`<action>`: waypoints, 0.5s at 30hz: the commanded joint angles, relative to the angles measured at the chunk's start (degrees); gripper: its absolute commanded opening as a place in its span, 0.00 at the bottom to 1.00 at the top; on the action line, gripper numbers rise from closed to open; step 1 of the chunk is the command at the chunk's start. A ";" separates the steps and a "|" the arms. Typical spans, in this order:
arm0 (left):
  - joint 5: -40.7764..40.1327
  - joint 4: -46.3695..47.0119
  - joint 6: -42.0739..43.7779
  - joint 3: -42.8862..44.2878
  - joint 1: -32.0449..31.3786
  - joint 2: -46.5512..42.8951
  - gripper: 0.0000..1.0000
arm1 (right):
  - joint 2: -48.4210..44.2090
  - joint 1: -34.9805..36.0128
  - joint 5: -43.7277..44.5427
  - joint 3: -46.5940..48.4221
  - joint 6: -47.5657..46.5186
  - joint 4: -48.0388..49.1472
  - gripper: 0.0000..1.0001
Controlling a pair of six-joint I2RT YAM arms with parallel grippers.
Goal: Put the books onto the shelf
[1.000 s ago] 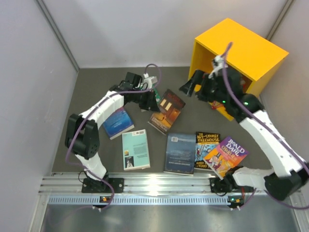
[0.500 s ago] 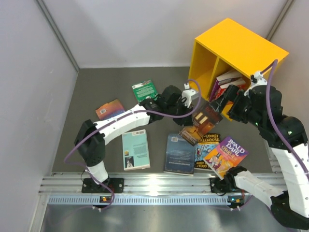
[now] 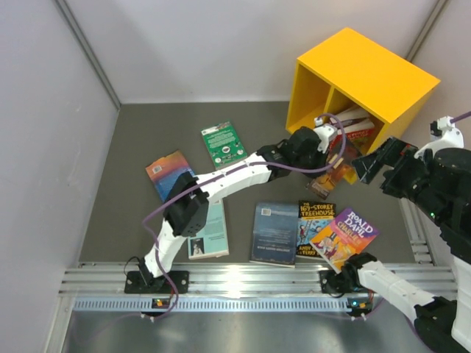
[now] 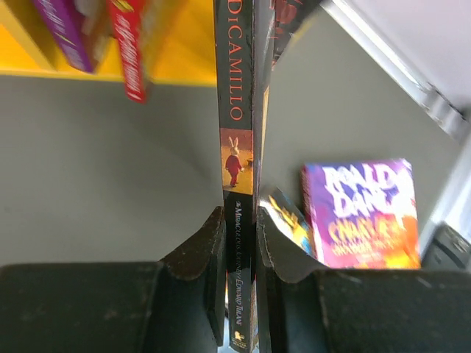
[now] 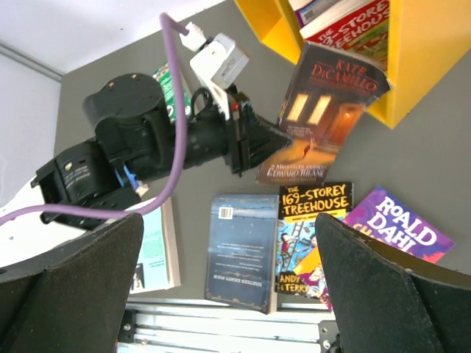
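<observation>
1. Yellow shelf (image 3: pixel 383 77) sits upper right in our overhead view. Our left arm lies stretched across centre, the left gripper (image 3: pixel 333 156) pinching a dark DiCamillo book (image 3: pixel 329 179) at the shelf's mouth. Our right gripper (image 3: pixel 377 163) hangs just right of it, jaws wide.
2. Left wrist: we see the book's spine running up mid-frame, clamped between both fingers (image 4: pixel 199 254).
3. Right wrist: its tilted cover shows upper right, top corner at the shelf opening.

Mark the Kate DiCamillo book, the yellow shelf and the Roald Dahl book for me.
Kate DiCamillo book (image 5: pixel 327 121): right wrist view, front cover.
yellow shelf (image 3: pixel 368 70): top external view, top panel.
Roald Dahl book (image 3: pixel 344 237): top external view, cover centre.
</observation>
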 commanded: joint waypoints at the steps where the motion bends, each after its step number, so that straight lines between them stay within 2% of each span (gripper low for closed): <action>1: -6.31 3.02 1.10 9.97 -0.97 3.26 0.00 | 0.01 -0.66 2.29 1.55 -2.68 -7.99 1.00; 5: -11.05 2.93 0.23 13.69 -1.06 6.52 0.00 | 0.01 -0.66 2.64 1.73 -4.00 -9.22 1.00; 15: -20.55 7.76 -0.56 12.72 -0.88 7.76 0.00 | 0.10 -0.67 2.82 -0.20 -7.08 -9.48 1.00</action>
